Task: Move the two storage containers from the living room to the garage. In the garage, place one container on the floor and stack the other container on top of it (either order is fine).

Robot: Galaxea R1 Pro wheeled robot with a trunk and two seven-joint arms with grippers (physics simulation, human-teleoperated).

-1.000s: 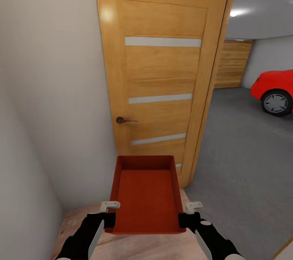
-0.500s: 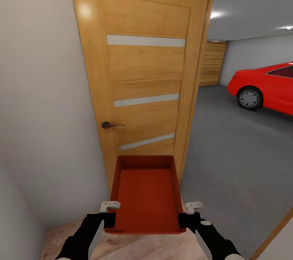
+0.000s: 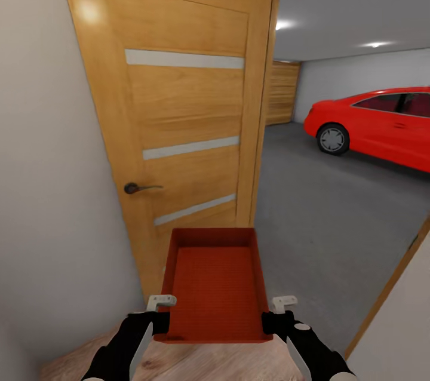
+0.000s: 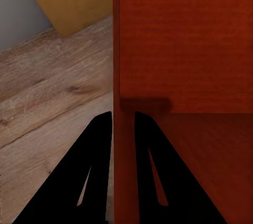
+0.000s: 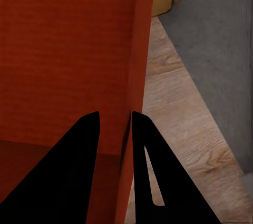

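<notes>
Each pincer, left pincer (image 3: 160, 313) and right pincer (image 3: 276, 313), pinches a side wall of the storage container (image 3: 214, 285). To carry it well, hold it level, clear the open door (image 3: 179, 124), and roll onto the garage's concrete floor (image 3: 322, 220).

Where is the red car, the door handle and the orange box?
red car (image 3: 382, 127), head view, on its side door.
door handle (image 3: 136, 188), head view, on the dark lever.
storage container (image 3: 215, 285), head view, on its ribbed bottom.

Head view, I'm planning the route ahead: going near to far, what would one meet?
Left end effector and right end effector, storage container, wooden door, garage floor, red car.
</notes>
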